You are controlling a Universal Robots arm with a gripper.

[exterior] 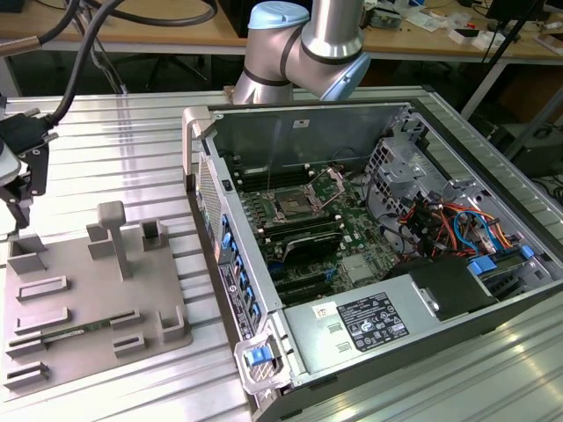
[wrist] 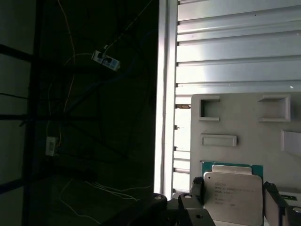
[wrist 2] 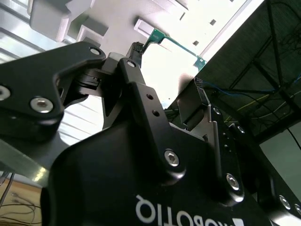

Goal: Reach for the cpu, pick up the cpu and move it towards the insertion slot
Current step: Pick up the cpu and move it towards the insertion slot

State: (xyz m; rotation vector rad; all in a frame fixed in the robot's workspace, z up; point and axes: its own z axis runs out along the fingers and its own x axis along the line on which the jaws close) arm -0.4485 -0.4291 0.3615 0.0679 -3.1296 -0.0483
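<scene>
Pick-up stage, seemingly; carry not yet made.
Open grey computer case (exterior: pixel 299 132) at three o'clock in the exterior view, flat grey plastic tray with raised blocks (exterior: pixel 92 290) at eight, black gripper (exterior: pixel 19 189) at nine above it, well apart from the square silver-framed insertion slot (exterior: pixel 290 207). Jaws apparently pinching the small square silvery-topped cpu (wrist: pixel 233 197) in the first wrist view. Calls for clearing the case wall, chip level.

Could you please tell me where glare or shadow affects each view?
Exterior view: even light, glare streaks on the table. Second wrist view: the tray is washed out white. First wrist view: the cpu is well lit; past the table, darkness.
</scene>
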